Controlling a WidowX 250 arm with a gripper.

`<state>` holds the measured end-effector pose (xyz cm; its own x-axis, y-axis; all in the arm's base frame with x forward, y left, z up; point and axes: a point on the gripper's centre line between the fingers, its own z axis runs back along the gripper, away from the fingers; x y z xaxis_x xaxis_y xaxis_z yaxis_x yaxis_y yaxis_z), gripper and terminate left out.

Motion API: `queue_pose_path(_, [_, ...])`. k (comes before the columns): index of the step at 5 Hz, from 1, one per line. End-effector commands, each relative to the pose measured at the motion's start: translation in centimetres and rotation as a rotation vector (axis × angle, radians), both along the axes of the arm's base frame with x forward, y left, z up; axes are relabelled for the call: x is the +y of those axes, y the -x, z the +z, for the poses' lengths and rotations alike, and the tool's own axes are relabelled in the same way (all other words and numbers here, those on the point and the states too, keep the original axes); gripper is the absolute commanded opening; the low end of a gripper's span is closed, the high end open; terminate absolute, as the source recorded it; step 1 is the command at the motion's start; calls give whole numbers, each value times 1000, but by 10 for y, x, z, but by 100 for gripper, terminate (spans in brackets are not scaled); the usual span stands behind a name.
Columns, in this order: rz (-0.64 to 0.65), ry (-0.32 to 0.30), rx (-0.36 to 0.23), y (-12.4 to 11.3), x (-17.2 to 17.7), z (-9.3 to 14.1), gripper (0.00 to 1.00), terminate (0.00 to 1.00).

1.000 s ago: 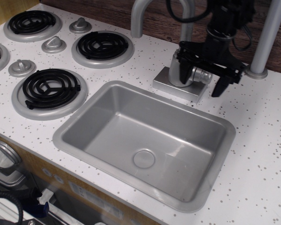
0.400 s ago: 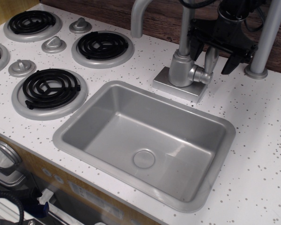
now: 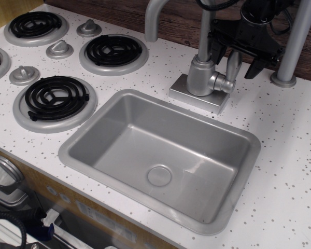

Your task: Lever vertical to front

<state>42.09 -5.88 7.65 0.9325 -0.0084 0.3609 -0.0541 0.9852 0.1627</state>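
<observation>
The lever (image 3: 232,67) is a short silver-grey rod standing nearly upright from a round knuckle (image 3: 226,83) on the right side of the faucet's cylindrical base (image 3: 199,75). My black gripper (image 3: 235,58) is at the lever's upper end, open, with one finger (image 3: 216,51) to the lever's left and the other finger (image 3: 253,66) to its right. The jaws straddle the rod without closing on it. The lever's top is hidden behind the gripper body.
The curved faucet pipe (image 3: 154,18) rises at the back. The sink basin (image 3: 72,148) lies in front of the faucet plate. Stove burners (image 3: 113,52) and flat silver knobs (image 3: 59,49) sit at left. A grey post (image 3: 294,41) stands just right of the gripper.
The gripper has risen from around the faucet base and knuckle to the lever's top, uncovering the upright lever. Over the last half second almost nothing has moved.
</observation>
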Motion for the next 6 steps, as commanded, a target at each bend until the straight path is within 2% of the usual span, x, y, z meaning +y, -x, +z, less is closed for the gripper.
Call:
queue_pose_path(1, [4,31,-40,0,2,21,0,0])
queue_pose_path(2, [30,37,-21,12,1,17,0,0])
queue_pose_path(3, [57,56,23,29,0,11,0,0])
queue_pose_path(4, [71,102,94,43,0,1,0,0])
queue_pose_path(5, [57,157,146,47,2,-15,0,0])
queue_pose_path(6, [38,201,157,45,2,-32,0,0])
